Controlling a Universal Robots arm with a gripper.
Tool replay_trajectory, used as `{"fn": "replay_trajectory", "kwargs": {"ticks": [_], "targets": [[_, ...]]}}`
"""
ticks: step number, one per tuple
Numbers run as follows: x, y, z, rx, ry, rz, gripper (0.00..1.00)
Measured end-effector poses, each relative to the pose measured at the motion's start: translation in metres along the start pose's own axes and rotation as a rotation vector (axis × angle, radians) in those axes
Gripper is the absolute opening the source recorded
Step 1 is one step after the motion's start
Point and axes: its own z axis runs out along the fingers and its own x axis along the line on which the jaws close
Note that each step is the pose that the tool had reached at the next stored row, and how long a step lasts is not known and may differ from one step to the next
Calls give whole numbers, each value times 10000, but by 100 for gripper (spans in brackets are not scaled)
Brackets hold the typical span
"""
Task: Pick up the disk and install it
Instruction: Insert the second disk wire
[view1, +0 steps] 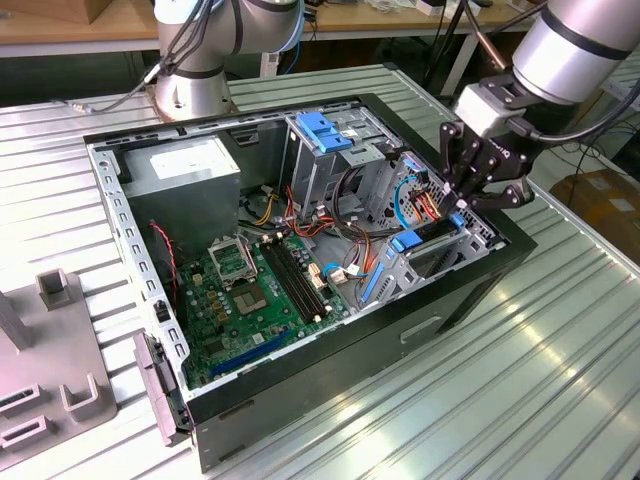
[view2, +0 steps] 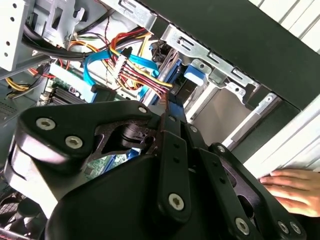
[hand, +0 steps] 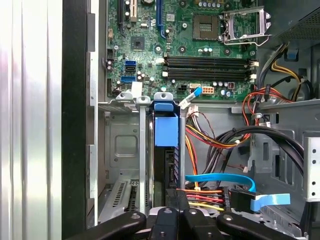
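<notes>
At the right of the exterior view, the black multi-link hand is closed just above the far end of the silver-grey, blue-railed disk, which stands on edge in the open black computer case's drive bay, long axis running from hand toward the green motherboard.

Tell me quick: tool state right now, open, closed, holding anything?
Tool: down at the drive bay on the exterior view's right, over the disk that stands in its slot; closed, not holding the disk.
</notes>
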Motion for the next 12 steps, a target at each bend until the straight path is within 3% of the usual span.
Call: {"fn": "replay_trajectory", "kwargs": {"ticks": [4, 7, 10, 12], "targets": [[-22, 1, -89, -37, -1, 2, 10], [-195, 1, -102, -59, 15, 4, 10], [-297, 2, -155, -66, 85, 5, 10], [-370, 3, -183, -68, 166, 6, 10]]}}
